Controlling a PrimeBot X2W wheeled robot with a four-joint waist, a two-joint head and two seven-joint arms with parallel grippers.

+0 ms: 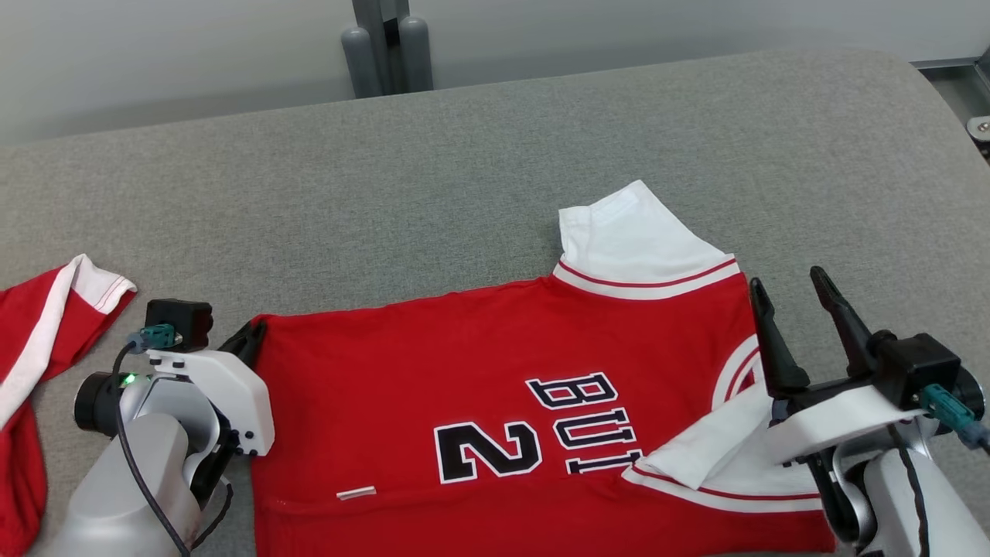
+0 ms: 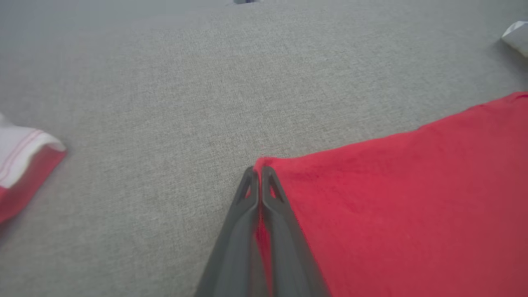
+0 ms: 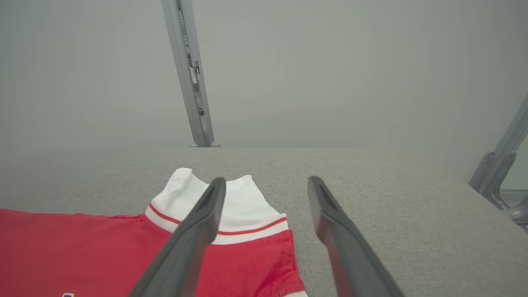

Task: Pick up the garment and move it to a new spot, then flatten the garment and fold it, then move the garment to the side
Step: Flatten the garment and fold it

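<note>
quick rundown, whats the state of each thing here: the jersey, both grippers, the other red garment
jersey, partly folded over itself on the table, lettering up
left gripper, shut, pinching a corner of the jersey
right gripper, open, holding nothing
other red garment, crumpled at the table's left edge

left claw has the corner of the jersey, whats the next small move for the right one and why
Probably lower the right claw onto the edge of the jersey by the far white sleeve and close it. The left claw is shut on the red corner, while the right one hangs open above the fabric, holding nothing; folding likely needs both ends pinched.
</note>
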